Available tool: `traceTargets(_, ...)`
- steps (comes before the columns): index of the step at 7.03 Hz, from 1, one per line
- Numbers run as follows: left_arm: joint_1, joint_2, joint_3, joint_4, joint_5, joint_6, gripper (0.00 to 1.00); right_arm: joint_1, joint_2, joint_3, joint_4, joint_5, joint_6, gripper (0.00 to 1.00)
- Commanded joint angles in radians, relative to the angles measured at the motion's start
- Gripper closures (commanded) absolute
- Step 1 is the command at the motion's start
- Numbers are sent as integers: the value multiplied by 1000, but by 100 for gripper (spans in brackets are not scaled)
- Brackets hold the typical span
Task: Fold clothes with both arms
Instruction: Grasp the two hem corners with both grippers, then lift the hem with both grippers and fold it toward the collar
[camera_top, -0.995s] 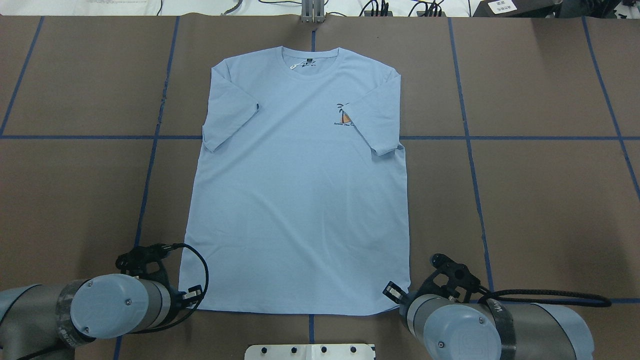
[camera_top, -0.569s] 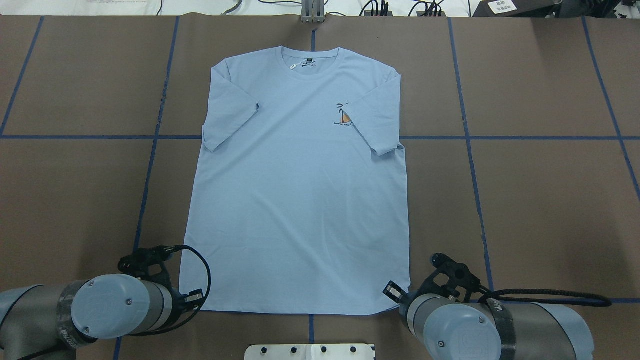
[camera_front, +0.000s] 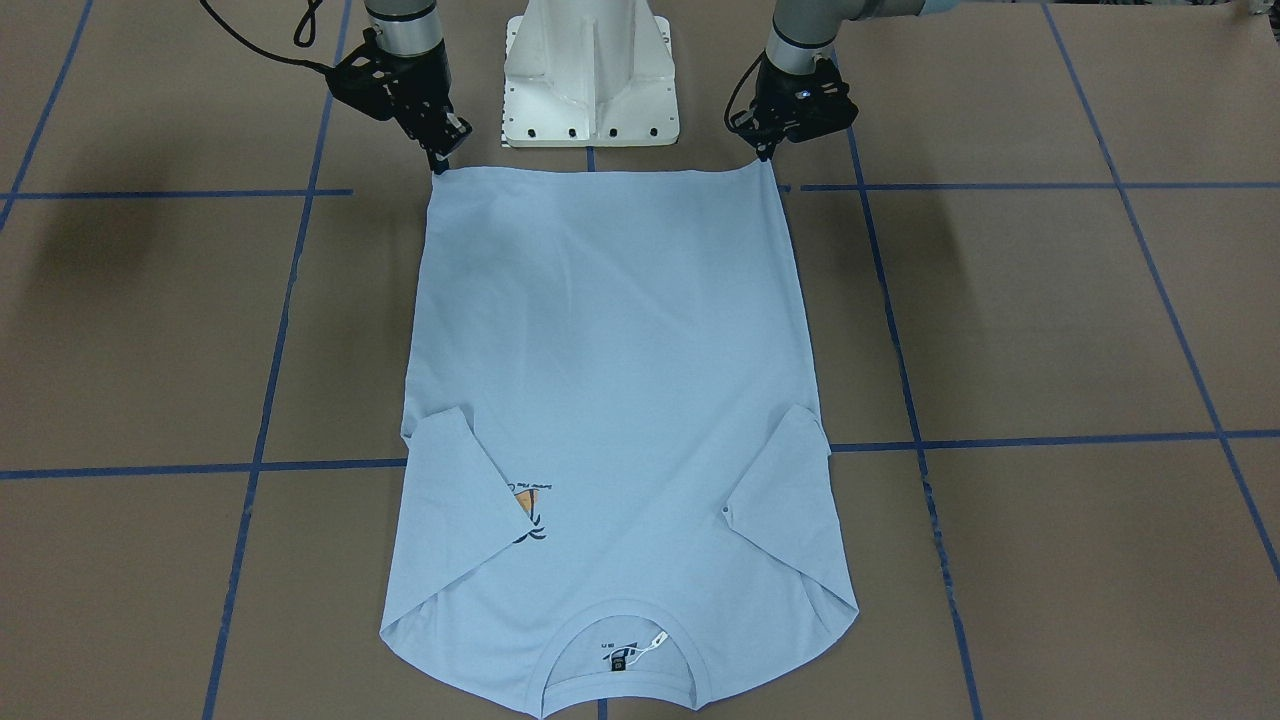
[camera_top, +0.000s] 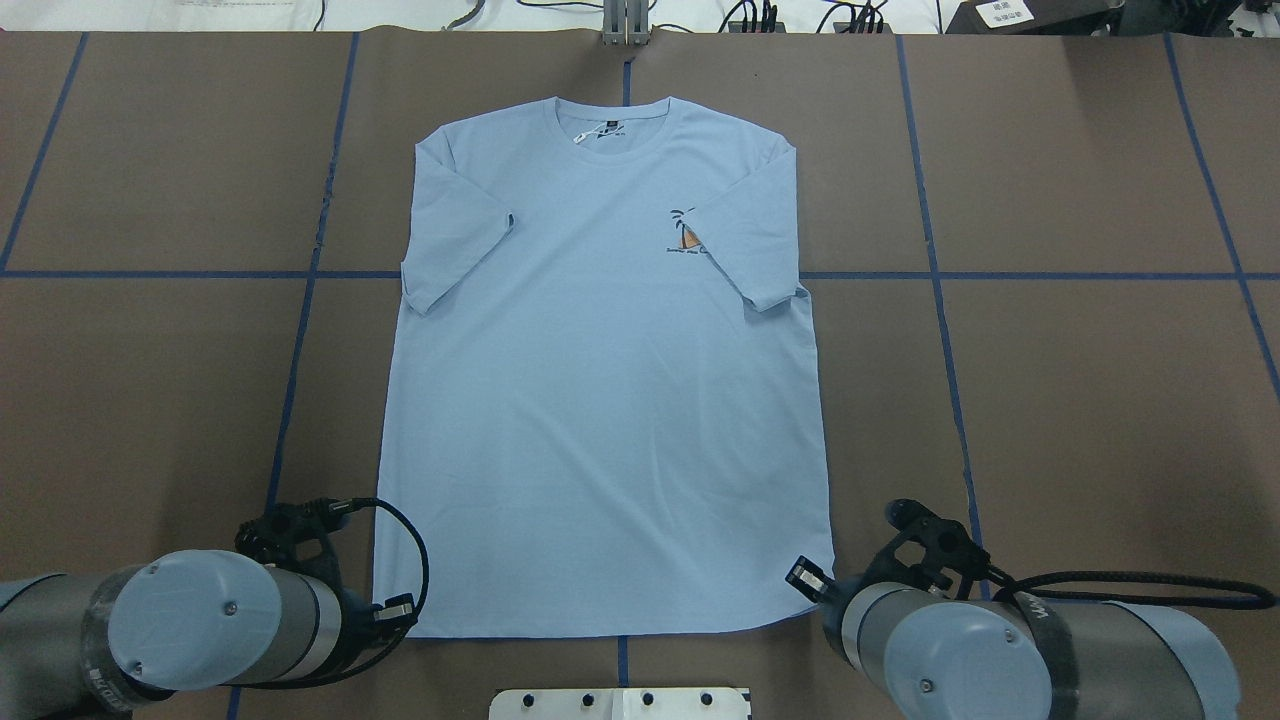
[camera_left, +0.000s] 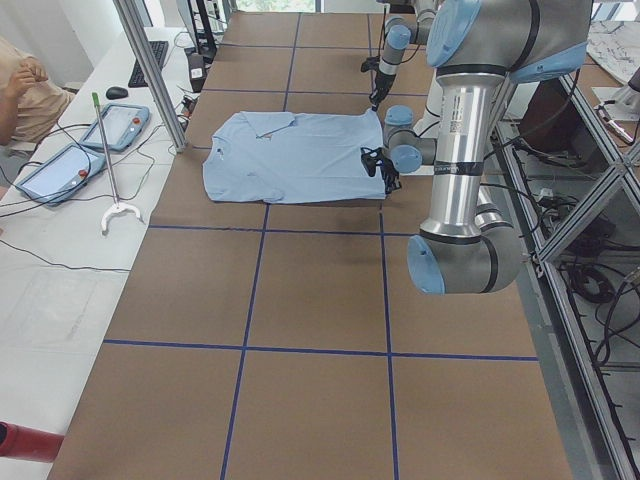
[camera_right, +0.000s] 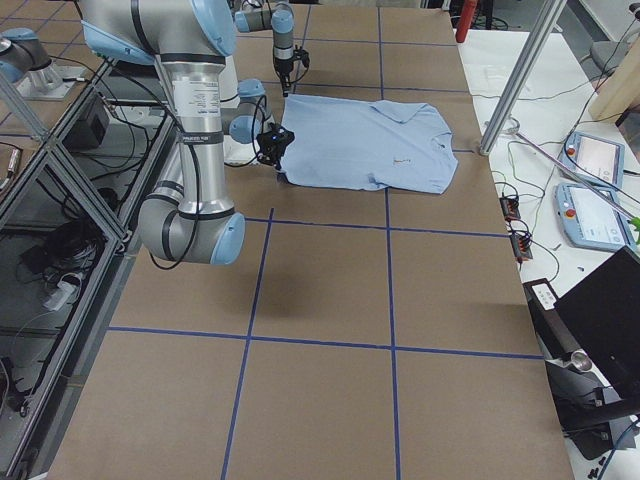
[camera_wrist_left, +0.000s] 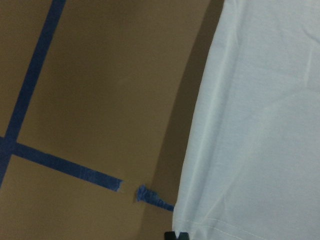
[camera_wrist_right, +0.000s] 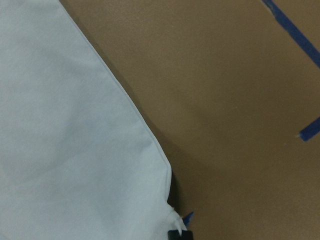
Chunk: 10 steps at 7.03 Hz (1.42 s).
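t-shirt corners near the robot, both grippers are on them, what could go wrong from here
1. The left gripper and right gripper seem to pinch only the very tips of the T-shirt's hem corners, so one may slip out on lifting.
2. The folded-in sleeves lie loose and may flop open, spoiling the fold.

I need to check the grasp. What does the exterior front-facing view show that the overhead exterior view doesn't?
Front-facing only: the left gripper and right gripper, fingers pinching the T-shirt's hem corners. Overhead only: cables past the table's far edge; the arms' wrists hide the fingers there. Both: the T-shirt flat, sleeves folded inward, palm print, neck label.
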Motion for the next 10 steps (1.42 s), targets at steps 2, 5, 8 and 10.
traceTargets(2, 8, -5, -104, -1, -34, -59, 100, -35, -77, 127, -1, -1, 2, 100)
traceTargets(5, -153, -80, -123, 0, -33, 49, 100, 101, -33, 147, -66, -1, -224, 100)
traceTargets(8, -367, -155, -42, -1, -22, 191, 100, 366, 169, -20, -73, 112, -502, 100)
traceTargets(10, -481, -222, 76, -7, -20, 286, 100, 544, 289, -205, -71, 195, -677, 100)
